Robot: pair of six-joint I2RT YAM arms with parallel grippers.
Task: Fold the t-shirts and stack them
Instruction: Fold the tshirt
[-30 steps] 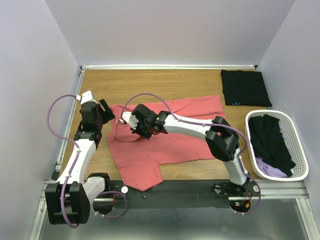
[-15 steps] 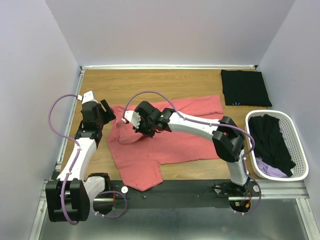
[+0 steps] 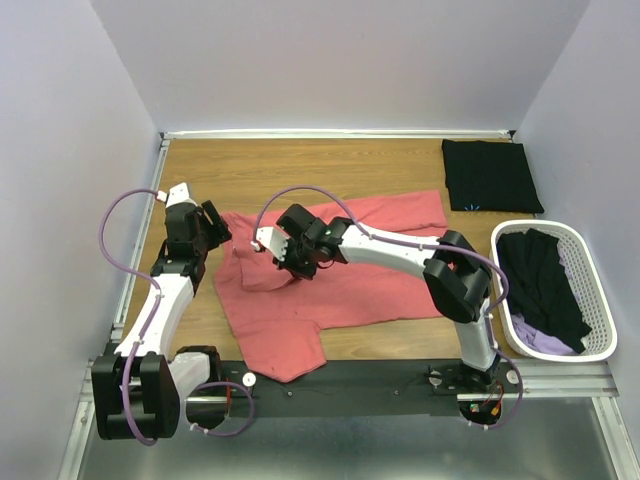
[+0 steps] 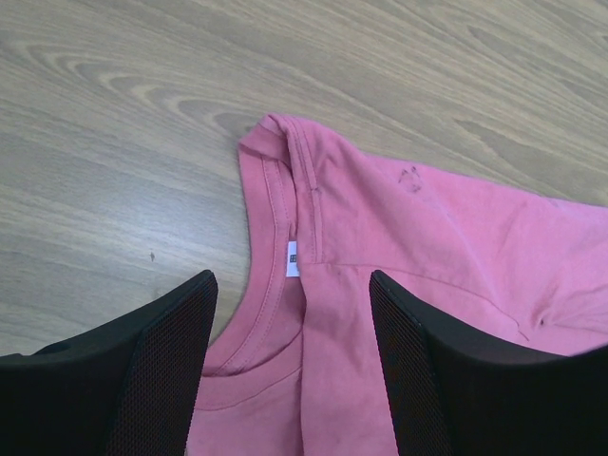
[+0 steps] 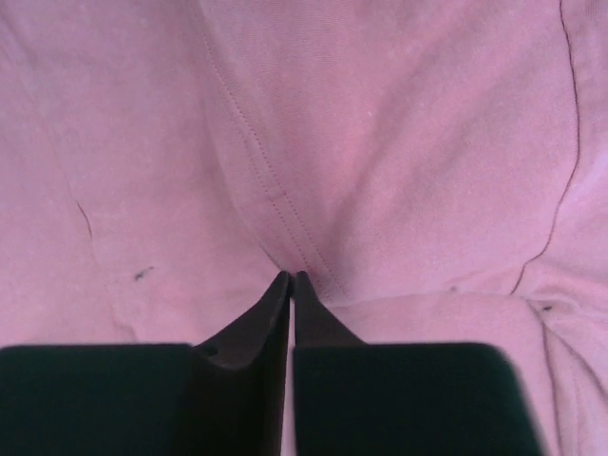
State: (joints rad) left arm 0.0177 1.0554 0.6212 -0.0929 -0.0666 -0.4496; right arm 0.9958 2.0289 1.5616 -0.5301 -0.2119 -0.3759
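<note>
Pink t-shirt lies spread and rumpled on the wooden worktop, left of centre, with one sleeve reaching toward the near edge. Left pincer hangs over the shirt's far-left corner with its fingers wide apart and nothing between them, the collar showing in the gap. A small white label is sewn inside the collar; it carries dark print too small to read. No other writing or brand shows on the shirt. Right pincer is down on the shirt's left part, its tips pressed together on a stitched seam, and creases run out from the pinch, so it grips the pink cloth. A black t-shirt lies folded flat in the far right corner, well apart from the pink one, with a tiny light-blue mark at its near edge, too small to make out. A white slatted basket sits at the right edge, nearer than the folded shirt, and holds black cloth over lilac cloth.
</note>
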